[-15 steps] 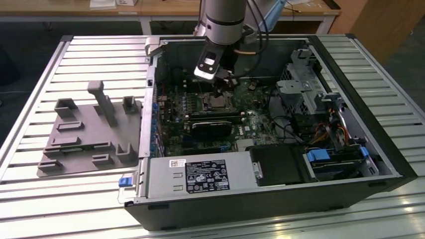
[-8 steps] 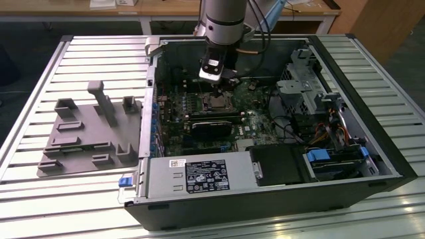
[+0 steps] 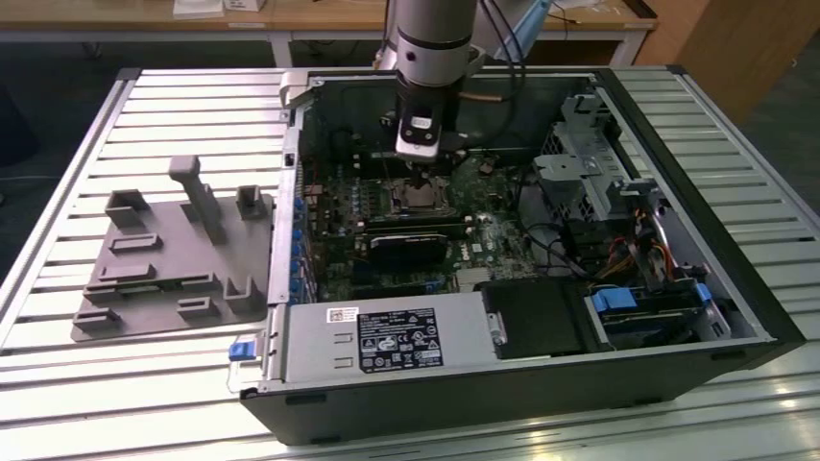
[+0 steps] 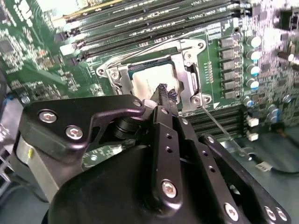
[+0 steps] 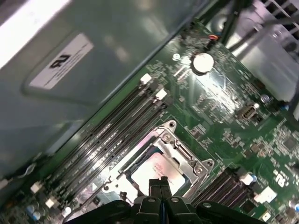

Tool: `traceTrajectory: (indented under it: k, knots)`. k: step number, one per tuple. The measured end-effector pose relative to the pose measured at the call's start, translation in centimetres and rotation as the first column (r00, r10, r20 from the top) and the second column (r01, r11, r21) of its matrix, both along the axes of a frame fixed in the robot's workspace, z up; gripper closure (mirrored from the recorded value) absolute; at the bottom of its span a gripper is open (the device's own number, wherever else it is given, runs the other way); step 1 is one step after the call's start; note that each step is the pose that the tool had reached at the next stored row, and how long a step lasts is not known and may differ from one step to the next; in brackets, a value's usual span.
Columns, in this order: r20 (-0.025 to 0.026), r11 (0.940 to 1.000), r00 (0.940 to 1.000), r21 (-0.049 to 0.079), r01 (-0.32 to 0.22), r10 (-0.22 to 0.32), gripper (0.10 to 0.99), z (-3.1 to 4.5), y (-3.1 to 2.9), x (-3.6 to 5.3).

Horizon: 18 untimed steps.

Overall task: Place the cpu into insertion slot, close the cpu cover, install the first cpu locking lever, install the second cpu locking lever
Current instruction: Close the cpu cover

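- Computer case point(image 3: 717, 288): open, with the black card point(image 3: 410, 245) near centre.
- My gripper point(image 4: 164, 95): fingers pressed together, holding nothing.
- Insertion slot point(image 3: 416, 198): at 12 o'clock of the card, exterior view.
- Cpu cover point(image 4: 120, 77): apparently lowered.
- Cpu point(image 5: 154, 170): seated in the slot, beneath my fingertips. Judged light, rigid and fragile; grip edges only.

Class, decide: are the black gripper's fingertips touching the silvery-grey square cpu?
Cannot tell. In both wrist views the shut gripper overlaps the cpu, hiding any contact or gap.
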State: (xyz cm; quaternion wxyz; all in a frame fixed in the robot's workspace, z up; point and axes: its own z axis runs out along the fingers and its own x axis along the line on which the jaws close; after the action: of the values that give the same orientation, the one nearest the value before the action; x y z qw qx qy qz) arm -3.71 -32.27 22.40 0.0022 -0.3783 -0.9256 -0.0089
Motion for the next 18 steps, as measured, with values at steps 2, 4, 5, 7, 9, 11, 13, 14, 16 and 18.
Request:
traceTrajectory:
  k: [2,4,5,7,9,11,13,14,16,18]
  knots:
    - [-0.0001,0.9994,0.9994,0.000,-0.036,0.036,0.984,-0.02,0.00,0.00]
    - [-0.0001,0.9974,0.9974,0.000,-0.072,0.072,0.984,-0.04,0.00,0.00]
    - [-0.0001,0.9960,0.9960,0.000,-0.090,0.090,0.984,-0.04,0.00,0.00]
    - [0.0000,0.9920,0.9920,0.000,-0.126,0.126,0.984,-0.06,0.00,0.00]
    - [0.0000,0.9867,0.9867,0.000,-0.163,0.163,0.984,-0.09,0.00,0.00]
    - [-0.0001,0.9801,0.9801,0.000,-0.199,0.199,0.984,-0.11,0.00,0.00]
    - [0.0000,0.9727,0.9727,0.000,-0.232,0.232,0.984,-0.12,0.00,0.00]
    - [-0.0001,0.9694,0.9694,0.000,-0.246,0.246,0.984,-0.12,0.00,0.00]
    - [0.0000,0.9609,0.9609,0.000,-0.277,0.277,0.984,-0.14,0.00,0.00]
    - [0.0000,0.9498,0.9498,0.000,-0.313,0.313,0.984,-0.16,0.00,0.00]
